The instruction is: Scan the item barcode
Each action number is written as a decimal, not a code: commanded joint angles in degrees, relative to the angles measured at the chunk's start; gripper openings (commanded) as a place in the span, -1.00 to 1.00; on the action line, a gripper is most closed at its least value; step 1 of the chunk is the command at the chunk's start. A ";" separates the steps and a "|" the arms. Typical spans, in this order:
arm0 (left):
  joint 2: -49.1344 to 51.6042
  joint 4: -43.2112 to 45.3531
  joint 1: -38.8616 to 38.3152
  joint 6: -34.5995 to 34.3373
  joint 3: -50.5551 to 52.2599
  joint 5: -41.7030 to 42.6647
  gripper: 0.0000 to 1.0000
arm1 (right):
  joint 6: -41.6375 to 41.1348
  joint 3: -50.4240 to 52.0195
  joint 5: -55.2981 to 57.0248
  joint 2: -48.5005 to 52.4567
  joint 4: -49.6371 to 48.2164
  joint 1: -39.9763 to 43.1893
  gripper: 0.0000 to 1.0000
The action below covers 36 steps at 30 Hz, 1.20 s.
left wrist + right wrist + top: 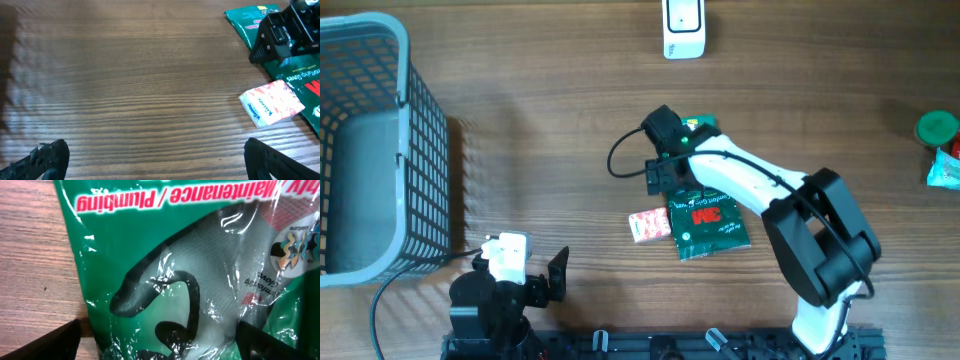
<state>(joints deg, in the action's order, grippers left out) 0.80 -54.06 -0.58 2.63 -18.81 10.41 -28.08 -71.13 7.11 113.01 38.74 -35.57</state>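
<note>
A green plastic pack of work gloves [165, 270] fills the right wrist view, its printed text upside down. My right gripper [157, 340] stands open low over it, one finger [55, 342] over the wood and the other [265, 340] over the pack, touching nothing that I can see. From overhead the right gripper [670, 165] covers part of the green 3M pack [710, 225]. A white barcode scanner [683, 28] stands at the far edge. My left gripper [155, 157] is open over bare wood near the front. No barcode shows.
A small pink tissue pack [649, 224] lies just left of the 3M pack. A grey wire basket [415, 150] takes up the left side. At the far right sit a green lid [937, 127] and a teal packet [945, 170].
</note>
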 commanded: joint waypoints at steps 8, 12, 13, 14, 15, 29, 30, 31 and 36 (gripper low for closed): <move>-0.42 -0.04 0.33 -0.35 0.07 0.68 0.99 | 1.14 4.00 -3.61 9.29 2.34 -0.02 -0.87; -0.42 -0.04 0.33 -0.35 0.07 0.68 1.00 | 6.29 -0.94 -10.93 9.11 8.02 -0.02 -0.91; -0.42 -0.04 0.33 -0.35 0.07 0.68 1.00 | 7.58 -2.45 -12.79 9.01 9.53 -0.02 -0.91; -0.42 -0.04 0.33 -0.35 0.07 0.68 1.00 | 9.35 -4.66 -15.10 8.92 11.58 0.09 -0.91; -0.42 -0.04 0.33 -0.35 0.07 0.68 1.00 | 11.85 -7.76 -18.27 8.50 14.49 0.48 -0.91; -0.42 -0.04 0.33 -0.35 0.07 0.68 1.00 | 44.98 -19.10 -73.33 3.04 33.73 11.89 -0.91; -0.42 -0.04 0.33 -0.35 0.07 0.68 1.00 | 45.05 -18.80 -74.90 3.04 33.86 12.44 -0.91; -0.42 -0.04 0.33 -0.35 0.07 0.68 1.00 | 45.46 -18.43 -77.00 3.04 33.73 12.81 -0.91; -0.42 -0.04 0.33 -0.35 0.07 0.68 1.00 | 48.76 -18.40 -82.86 3.04 33.73 12.83 -0.91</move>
<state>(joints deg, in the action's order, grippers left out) 0.80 -54.08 -0.58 2.63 -18.81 10.41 15.66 -89.93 -66.08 117.54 72.42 -22.39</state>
